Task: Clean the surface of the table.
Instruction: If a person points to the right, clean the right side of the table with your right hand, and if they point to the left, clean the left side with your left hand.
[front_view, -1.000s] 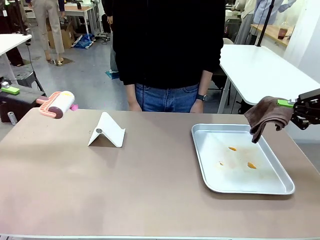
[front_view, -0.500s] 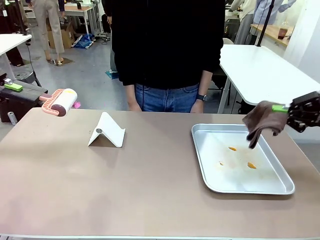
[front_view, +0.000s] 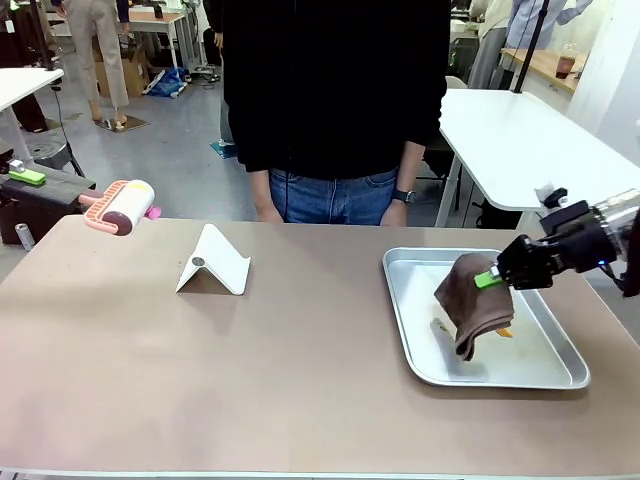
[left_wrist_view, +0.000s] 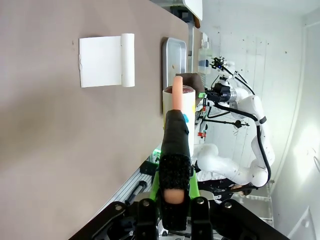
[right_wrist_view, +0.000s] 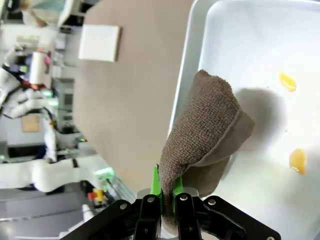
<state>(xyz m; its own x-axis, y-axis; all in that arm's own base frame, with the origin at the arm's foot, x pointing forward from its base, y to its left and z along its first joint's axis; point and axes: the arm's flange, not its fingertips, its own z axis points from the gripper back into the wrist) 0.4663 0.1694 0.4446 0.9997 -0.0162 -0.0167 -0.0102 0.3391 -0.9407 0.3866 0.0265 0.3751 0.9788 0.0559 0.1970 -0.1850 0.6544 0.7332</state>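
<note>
Bench (front_view: 300, 380): wide rectangular top, smooth matte brownish-taupe with thin pale edge, spanning the foreground, bearing a shiny round-cornered metal tray (front_view: 500, 383) at its right and a white folded stand (front_view: 213, 262) left of centre. Right arm (front_view: 585, 240): reaches in low from the right, right jaws pinching a brown terry cloth (front_view: 470, 300) that droops in folds over the tray's orange specks (right_wrist_view: 287, 81). Left jaws: clamped on the pink handle of a lint roller (front_view: 122, 207) above the bench's far-left corner.

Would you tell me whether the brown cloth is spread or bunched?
Bunched: the brown cloth hangs in folds from the shut right gripper over the metal tray.
</note>
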